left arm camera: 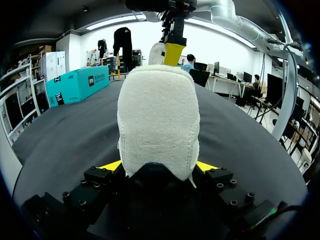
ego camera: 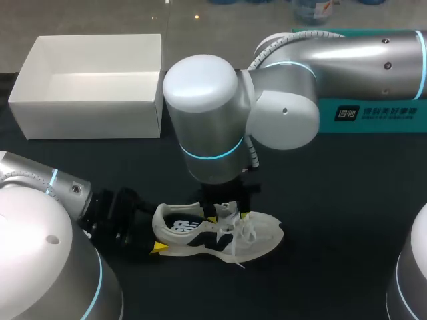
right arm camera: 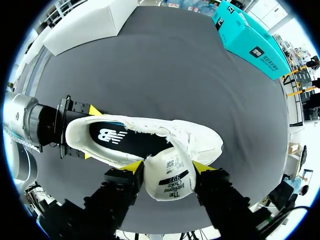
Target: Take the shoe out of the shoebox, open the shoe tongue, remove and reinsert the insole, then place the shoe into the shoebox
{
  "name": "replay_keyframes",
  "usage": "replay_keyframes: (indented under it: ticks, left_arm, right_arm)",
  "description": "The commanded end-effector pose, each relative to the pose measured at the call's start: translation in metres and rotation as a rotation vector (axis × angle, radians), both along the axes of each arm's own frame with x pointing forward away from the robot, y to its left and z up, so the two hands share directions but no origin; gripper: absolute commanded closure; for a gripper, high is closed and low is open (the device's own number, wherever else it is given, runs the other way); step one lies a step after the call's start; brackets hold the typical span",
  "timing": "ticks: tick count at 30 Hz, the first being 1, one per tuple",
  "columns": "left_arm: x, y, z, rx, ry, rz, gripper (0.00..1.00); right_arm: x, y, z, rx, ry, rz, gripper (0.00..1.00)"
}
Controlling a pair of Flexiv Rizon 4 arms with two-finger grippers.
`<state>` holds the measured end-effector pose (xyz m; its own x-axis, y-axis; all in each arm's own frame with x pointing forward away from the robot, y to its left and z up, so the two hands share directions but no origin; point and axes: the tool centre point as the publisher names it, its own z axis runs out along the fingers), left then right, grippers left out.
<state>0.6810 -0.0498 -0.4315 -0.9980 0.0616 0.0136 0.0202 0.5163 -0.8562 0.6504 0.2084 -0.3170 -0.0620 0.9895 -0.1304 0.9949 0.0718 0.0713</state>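
A white sneaker lies on its sole on the black table, toe to the right. Its black insole with a white logo shows inside. My left gripper is shut on the heel, one yellow tip on each side. My right arm comes in from the right and hangs over the shoe. Its gripper is shut on the tongue, which is pulled up so its printed underside shows. The white shoebox stands open and empty at the back left.
A teal box lies at the back right behind my right arm. Bare black tabletop lies between the shoe and the boxes.
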Motion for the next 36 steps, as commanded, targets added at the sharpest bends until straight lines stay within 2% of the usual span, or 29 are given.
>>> replay_keyframes:
  ticks: [1,12,17,18,20,21,22,23,26,29,34,36]
  left_arm:
    - [0.004,-0.003,-0.018,0.003,0.002,-0.002,1.00]
    - [0.004,-0.003,-0.018,0.003,0.002,-0.002,1.00]
    - [0.004,-0.003,-0.018,0.003,0.002,-0.002,1.00]
    - [0.004,-0.003,-0.018,0.003,0.002,-0.002,1.00]
    - [0.004,-0.003,-0.018,0.003,0.002,-0.002,1.00]
    - [0.004,-0.003,-0.018,0.003,0.002,-0.002,1.00]
    - [0.004,-0.003,-0.018,0.003,0.002,-0.002,1.00]
    - [0.004,-0.003,-0.018,0.003,0.002,-0.002,1.00]
    - [0.004,-0.003,-0.018,0.003,0.002,-0.002,1.00]
    - [0.004,-0.003,-0.018,0.003,0.002,-0.002,1.00]
    - [0.004,-0.003,-0.018,0.003,0.002,-0.002,1.00]
    - [0.004,-0.003,-0.018,0.003,0.002,-0.002,1.00]
  right_arm:
    - [-0.008,-0.008,0.007,0.027,-0.072,-0.427,1.00]
    - [-0.002,-0.038,0.018,-0.005,-0.078,-0.455,1.00]
    - [0.002,-0.041,0.019,-0.008,-0.073,-0.454,1.00]
    - [0.003,-0.041,0.018,-0.002,-0.072,-0.452,0.96]
    - [0.005,-0.040,0.019,0.018,-0.072,-0.434,0.75]
    - [0.007,-0.036,0.021,0.025,-0.073,-0.415,0.59]
    - [0.008,-0.033,0.023,0.025,-0.075,-0.395,0.34]
    - [0.010,-0.029,0.026,0.029,-0.072,-0.367,0.00]
    - [0.017,-0.022,0.036,0.075,-0.069,-0.245,0.00]
    - [0.024,-0.013,0.052,0.130,-0.078,-0.019,0.00]
    - [0.038,0.000,0.072,0.190,0.000,0.530,0.00]
    - [0.038,0.008,0.080,0.177,-0.010,0.833,0.00]
